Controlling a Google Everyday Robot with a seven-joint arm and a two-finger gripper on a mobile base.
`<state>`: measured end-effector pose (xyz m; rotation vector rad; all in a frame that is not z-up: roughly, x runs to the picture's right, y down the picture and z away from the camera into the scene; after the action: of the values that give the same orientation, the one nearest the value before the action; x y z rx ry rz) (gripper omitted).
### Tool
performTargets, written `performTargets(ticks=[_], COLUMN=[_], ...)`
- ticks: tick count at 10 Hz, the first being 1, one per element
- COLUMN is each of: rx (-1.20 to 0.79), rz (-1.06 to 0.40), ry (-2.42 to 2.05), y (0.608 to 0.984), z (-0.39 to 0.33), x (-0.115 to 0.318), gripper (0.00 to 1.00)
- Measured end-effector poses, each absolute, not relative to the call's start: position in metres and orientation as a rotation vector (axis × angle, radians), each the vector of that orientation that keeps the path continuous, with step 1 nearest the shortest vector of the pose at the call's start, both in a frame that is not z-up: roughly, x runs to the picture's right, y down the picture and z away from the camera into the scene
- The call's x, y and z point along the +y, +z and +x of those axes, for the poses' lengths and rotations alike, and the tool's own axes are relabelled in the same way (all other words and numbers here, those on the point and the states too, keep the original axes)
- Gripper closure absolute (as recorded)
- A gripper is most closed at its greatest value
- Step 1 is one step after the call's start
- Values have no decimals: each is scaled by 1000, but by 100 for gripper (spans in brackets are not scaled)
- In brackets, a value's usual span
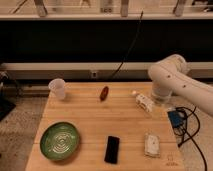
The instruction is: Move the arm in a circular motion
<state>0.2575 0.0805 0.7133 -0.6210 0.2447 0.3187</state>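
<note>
Wooden table (90, 120) before you holds a green plate (60, 141) and black phone (112, 149); your arm (176, 82) hangs right, gripper (161, 98) finger state unclear.
</note>
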Motion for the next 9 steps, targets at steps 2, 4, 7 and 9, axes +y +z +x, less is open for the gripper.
performTargets(ticks=[2,4,7,9], rx=[252,252,232,212], rz=[-625,-629,-626,-618], ry=[317,303,259,225], y=[736,756,766,750], z=[249,226,176,147], x=[56,35,18,1], gripper=[20,20,20,20])
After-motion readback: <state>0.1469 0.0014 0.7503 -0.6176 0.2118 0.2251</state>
